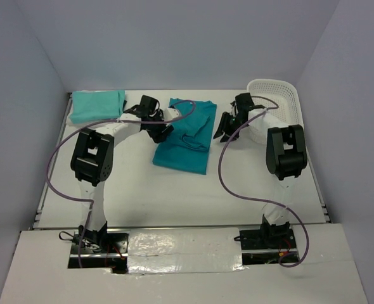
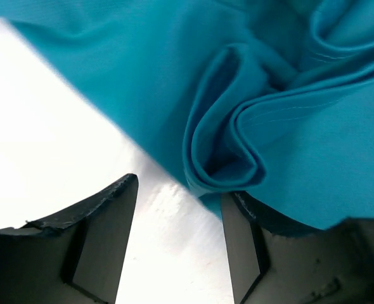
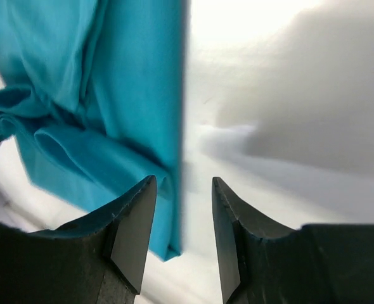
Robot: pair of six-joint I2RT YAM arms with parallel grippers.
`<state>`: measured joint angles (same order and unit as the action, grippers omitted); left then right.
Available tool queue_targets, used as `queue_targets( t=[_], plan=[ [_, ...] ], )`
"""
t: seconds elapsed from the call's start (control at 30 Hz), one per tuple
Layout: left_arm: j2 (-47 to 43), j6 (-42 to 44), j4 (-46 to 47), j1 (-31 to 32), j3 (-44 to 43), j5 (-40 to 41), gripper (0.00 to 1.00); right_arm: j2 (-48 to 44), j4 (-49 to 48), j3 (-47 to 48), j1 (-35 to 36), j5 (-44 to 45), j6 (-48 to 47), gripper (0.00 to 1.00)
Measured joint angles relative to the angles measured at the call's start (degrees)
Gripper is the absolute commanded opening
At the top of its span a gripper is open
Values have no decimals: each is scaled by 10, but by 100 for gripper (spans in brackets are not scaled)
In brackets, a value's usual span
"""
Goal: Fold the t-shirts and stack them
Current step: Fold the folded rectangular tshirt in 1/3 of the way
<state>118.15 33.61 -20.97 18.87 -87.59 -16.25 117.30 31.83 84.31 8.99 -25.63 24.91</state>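
A teal t-shirt [image 1: 186, 134] lies partly folded and rumpled at the middle of the table. A pale mint t-shirt [image 1: 97, 105] lies folded at the back left. My left gripper [image 1: 159, 133] sits at the teal shirt's left edge, jaws open, with a rolled fold of the teal cloth [image 2: 238, 126] just ahead of the fingertips and nothing between them. My right gripper [image 1: 225, 134] hovers just right of the shirt, jaws open and empty, with the shirt's straight right edge [image 3: 142, 95] by its left finger. The white and dark green shirts are out of view.
A white lattice laundry basket [image 1: 282, 101] stands at the back right, behind the right arm. Purple cables loop from both arms over the table. Grey walls close in the back and sides.
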Motion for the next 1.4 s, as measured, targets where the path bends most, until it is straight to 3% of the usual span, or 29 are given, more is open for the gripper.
queue_targets(
  t=[0.1, 0.2, 0.33, 0.4, 0.5, 0.77, 1.3, 1.4],
  plan=[
    [1, -42, -2, -11, -21, 11, 67, -25, 5, 10, -5, 49, -21, 47],
    [1, -86, 2, -20, -36, 27, 68, -96, -9, -31, 20, 89, -30, 37],
    [1, -123, -1, -28, -43, 35, 68, -195, -46, -90, 114, 83, -17, 14],
    [1, -136, -7, -30, -47, 36, 67, -197, -72, -95, 160, 60, 0, 6],
    [0, -151, -13, -38, -49, 35, 67, -146, -99, -87, 205, 24, 25, 2],
    [-15, -160, -44, -78, -49, 35, 66, 10, -86, -55, 209, 10, 57, 0],
    [-53, -144, -68, -87, -39, 26, 64, 203, -30, 253, 117, -2, 40, 0],
    [-53, -114, -89, -84, -47, 14, 61, 248, 24, 365, 106, 10, 35, 2]
  ],
)
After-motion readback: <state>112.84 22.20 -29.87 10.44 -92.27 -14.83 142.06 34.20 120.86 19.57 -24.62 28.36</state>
